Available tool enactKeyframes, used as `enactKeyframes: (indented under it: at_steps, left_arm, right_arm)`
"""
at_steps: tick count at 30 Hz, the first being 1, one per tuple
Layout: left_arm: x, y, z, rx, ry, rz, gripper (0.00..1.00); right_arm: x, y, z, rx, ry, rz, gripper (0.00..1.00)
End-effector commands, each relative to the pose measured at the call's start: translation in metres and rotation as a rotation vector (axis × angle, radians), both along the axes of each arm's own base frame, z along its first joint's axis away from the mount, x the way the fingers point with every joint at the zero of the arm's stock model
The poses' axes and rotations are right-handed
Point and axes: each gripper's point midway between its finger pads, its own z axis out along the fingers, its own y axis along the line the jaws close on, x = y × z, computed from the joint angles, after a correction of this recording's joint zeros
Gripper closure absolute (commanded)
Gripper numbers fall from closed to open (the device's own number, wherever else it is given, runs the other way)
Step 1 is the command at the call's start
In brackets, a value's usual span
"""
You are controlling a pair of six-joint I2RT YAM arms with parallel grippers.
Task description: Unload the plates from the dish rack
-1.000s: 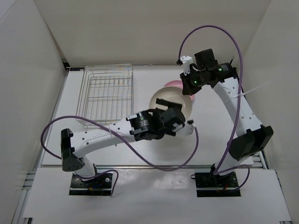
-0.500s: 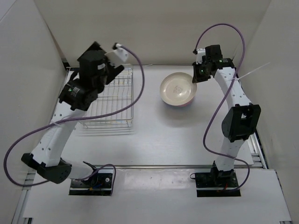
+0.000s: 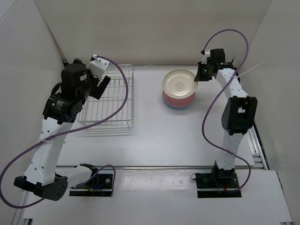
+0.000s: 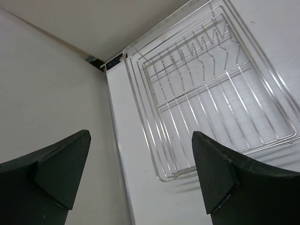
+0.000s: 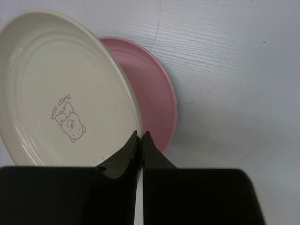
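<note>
My left pincer [image 4: 140,137] is spread wide. Its two dark fingers [image 4: 61,173] stand far apart, with nothing between them and nothing touching them. It hangs above the dish rack [image 3: 108,101], over the rack's left side, raised clear of the wires. In the wrist view the dish rack [image 4: 211,93] lies above and to the right of the gap. I can see its grid floor and its row of upright dividers, and no plate sits in any slot.

My right pincer [image 5: 139,136] is pressed almost together, with only a hairline slit between the fingers and the cream plate's rim held inside it. Its tips sit right at the rim of the cream plate [image 5: 61,93], on the side facing away from the dish rack. They touch that rim.

All three plates are out of the rack, two of them stacked on the table [image 3: 164,136] well to the rack's right, level with its far end. The cream plate [image 3: 178,84] is held up above them, showing a small bear drawing and the words SWEET BEAR. The pink plate [image 5: 157,93] is under it, peeking out on the near side. From overhead the pink plate [image 3: 176,99] shows as a band, with the light blue plate [image 3: 178,106] at the bottom. My right pincer [image 3: 200,77] is at the edge of the cream plate farthest from the rack, and my left pincer [image 3: 99,85] is over the rack itself.
</note>
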Motion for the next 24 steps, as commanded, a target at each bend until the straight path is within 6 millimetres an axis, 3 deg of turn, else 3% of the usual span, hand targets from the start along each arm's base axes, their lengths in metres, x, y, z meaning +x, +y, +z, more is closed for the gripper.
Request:
enactKeyframes:
  at_steps: [1,5,10,12,15,24]
  left_arm:
    - [-0.009,-0.012,0.02,-0.098,-0.032,-0.05,0.0]
    - [-0.012,-0.011,0.035,-0.154,-0.058,-0.06,0.0]
    - [-0.019,-0.012,0.034,-0.181,-0.051,-0.08,0.0]
    - [-0.023,-0.011,0.034,-0.194,-0.048,-0.083,0.0]
    - [-0.026,-0.009,0.042,-0.201,-0.064,-0.084,0.0]
    - [-0.031,-0.011,0.056,-0.214,-0.092,-0.105,0.0]
  right_arm:
    - [0.015,0.007,-0.002,0.03,-0.048,0.004,1.0]
    - [0.016,0.005,-0.013,0.02,-0.029,-0.005,1.0]
    - [0.022,0.002,-0.019,0.004,-0.025,-0.019,1.0]
    - [0.022,0.002,-0.032,0.002,0.001,-0.019,1.0]
    - [0.021,0.012,-0.04,0.006,0.022,-0.008,1.0]
    - [0.018,0.015,-0.061,-0.012,0.066,0.002,1.0]
